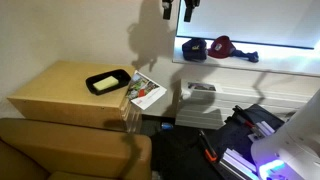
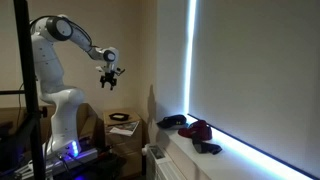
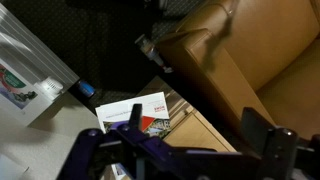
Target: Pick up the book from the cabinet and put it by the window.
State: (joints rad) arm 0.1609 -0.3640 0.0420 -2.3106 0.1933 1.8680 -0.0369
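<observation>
Tool: the tool [image 2: 110,82] hangs high in the air, jaws spread wide, nothing between them.
Fingers: the fingers [image 3: 100,150] frame the bottom of the wrist view, with dark floor and tan wood behind them.
Book: the book [image 1: 146,92] lies flat on the counter [image 1: 55,95], at the corner toward the window [image 2: 250,70], just beside a black tray [image 1: 108,81].
Direction: the book is well below the tool and off to one side. In the wrist view it sits ahead of the fingers, not between them.
Long axis: it runs diagonally to the counter's edges, so a wrist turn is likely needed before descending.
Overhang: the book sticks out past the counter's edge.
Sill: the sill [image 1: 290,62] carries dark and red items [image 1: 222,47].
</observation>
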